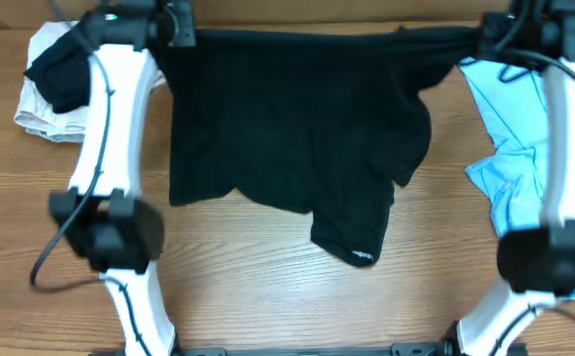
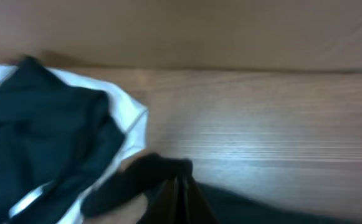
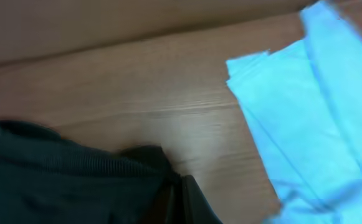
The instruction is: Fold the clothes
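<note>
Nearest me, the wooden surface (image 1: 267, 307) lies bare between the two white arms. Just beyond that, the lowest flap of the black garment (image 1: 287, 129) hangs toward the near side, right of center, with a small white logo (image 1: 364, 256) at its tip. The rest of the garment spreads flat across the middle of the surface. Its near edge is uneven, higher on the left than on the right.

On the right, partly under the right arm, a light-blue tee (image 1: 510, 148) lies rumpled, near the black cloth's right side. On the far left sits a pale folded pile (image 1: 40, 114) with a dark piece of cloth (image 1: 59, 69) on top, apart from the black garment.

Farthest away, the black garment's far edge is pulled in a nearly straight line between the two hands. The left hand (image 1: 171, 30) is pinched closed on the far-left corner, and its wrist view shows the cloth bunched between the fingers. The right hand (image 1: 477, 44) is clamped on the far-right corner, the ribbed edge of the cloth running into its grip, with the blue tee just beside it.
</note>
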